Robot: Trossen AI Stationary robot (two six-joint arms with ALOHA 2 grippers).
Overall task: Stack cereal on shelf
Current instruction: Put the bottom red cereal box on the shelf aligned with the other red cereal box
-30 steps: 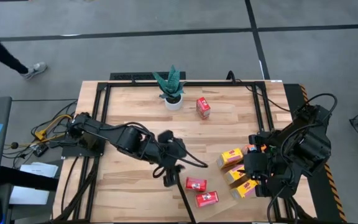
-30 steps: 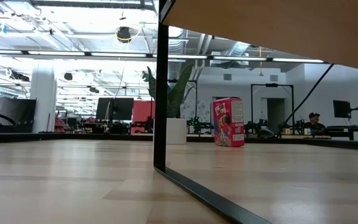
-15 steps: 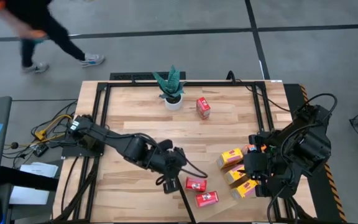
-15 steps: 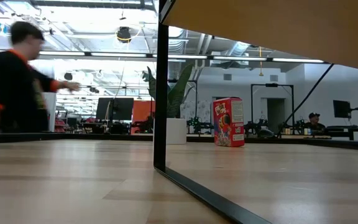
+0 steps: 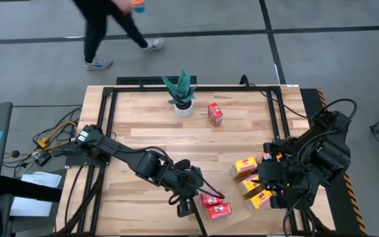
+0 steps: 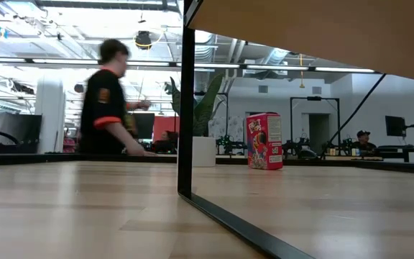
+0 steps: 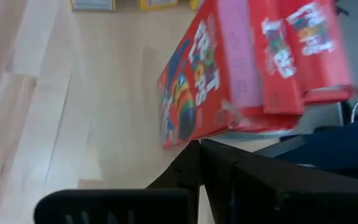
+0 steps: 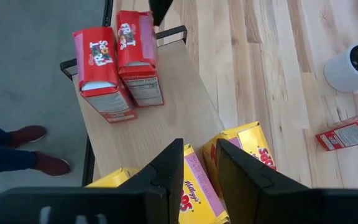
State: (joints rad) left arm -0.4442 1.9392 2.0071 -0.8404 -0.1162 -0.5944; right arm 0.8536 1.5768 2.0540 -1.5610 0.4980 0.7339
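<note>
While the left claw [image 5: 191,195], its fingers pressed together, is hovering beside two red cereal boxes [image 5: 214,203] standing on the pale shelf [image 8: 173,118] at the counter's [image 5: 150,125] near edge, the right claw [image 8: 194,163], fingers apart, is hanging over the yellow boxes [image 5: 250,181]

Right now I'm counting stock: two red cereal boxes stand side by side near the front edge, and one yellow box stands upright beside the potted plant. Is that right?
Almost. The upright box beside the potted plant is red, not yellow; the high view shows it. The two red boxes do stand side by side near the front edge.
</note>
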